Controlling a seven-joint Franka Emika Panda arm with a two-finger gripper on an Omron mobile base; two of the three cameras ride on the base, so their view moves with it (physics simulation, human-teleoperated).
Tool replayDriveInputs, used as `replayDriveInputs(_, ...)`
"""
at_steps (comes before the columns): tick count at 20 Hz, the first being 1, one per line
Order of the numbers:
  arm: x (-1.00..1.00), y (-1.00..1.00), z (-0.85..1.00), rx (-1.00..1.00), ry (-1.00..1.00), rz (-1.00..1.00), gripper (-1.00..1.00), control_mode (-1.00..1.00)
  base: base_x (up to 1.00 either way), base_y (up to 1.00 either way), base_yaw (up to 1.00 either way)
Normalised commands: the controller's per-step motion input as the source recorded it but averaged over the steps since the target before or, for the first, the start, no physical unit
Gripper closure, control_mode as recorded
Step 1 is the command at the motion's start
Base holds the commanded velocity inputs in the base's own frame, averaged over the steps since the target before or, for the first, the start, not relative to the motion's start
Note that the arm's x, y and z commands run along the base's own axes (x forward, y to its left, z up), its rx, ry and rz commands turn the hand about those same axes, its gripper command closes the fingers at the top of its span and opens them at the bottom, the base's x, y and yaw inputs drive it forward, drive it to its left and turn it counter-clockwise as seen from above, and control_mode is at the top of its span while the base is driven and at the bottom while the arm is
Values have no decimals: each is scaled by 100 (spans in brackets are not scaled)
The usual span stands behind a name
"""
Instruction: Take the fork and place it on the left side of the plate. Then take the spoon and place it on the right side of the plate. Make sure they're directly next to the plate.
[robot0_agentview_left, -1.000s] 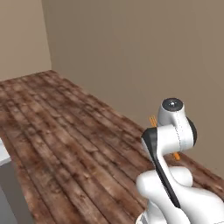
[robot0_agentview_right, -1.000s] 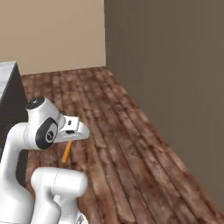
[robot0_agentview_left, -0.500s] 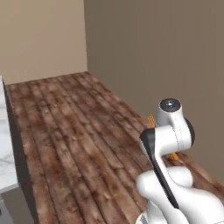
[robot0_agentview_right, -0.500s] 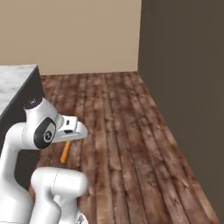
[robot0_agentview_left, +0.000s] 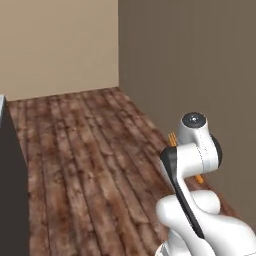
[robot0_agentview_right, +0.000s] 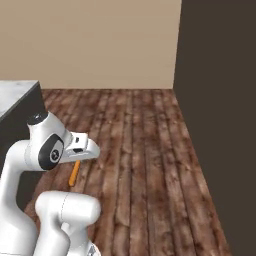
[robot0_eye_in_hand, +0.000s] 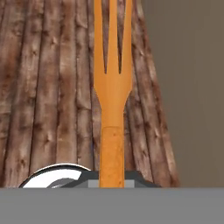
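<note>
The orange fork (robot0_eye_in_hand: 112, 87) runs up the middle of the hand view, tines pointing away, its handle clamped low down in my gripper (robot0_eye_in_hand: 112, 180), which is shut on it. From the right base view the fork's handle (robot0_agentview_right: 74, 174) sticks out below the white hand (robot0_agentview_right: 82, 149), held above the wooden floor. In the left base view the arm covers most of the fork (robot0_agentview_left: 172, 138), and just its tines and a bit of handle peek out behind the elbow. The plate and the spoon are out of view.
Brown wooden floor planks (robot0_agentview_left: 90, 150) stretch ahead to a beige wall (robot0_agentview_right: 100, 45). A tall dark panel (robot0_agentview_right: 220, 100) stands on the right. A dark counter block with a grey top (robot0_agentview_right: 15, 97) sits at the left.
The whole picture has swung as the base moves: the beige wall and dark panel now face me. The fork stays gripped the same way.
</note>
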Motion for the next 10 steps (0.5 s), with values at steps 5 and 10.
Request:
replayDriveInputs(5,0,0,0,0,0,0,100,100,100,-37,24)
replayDriveInputs(10,0,0,0,0,0,0,100,100,100,-18,25)
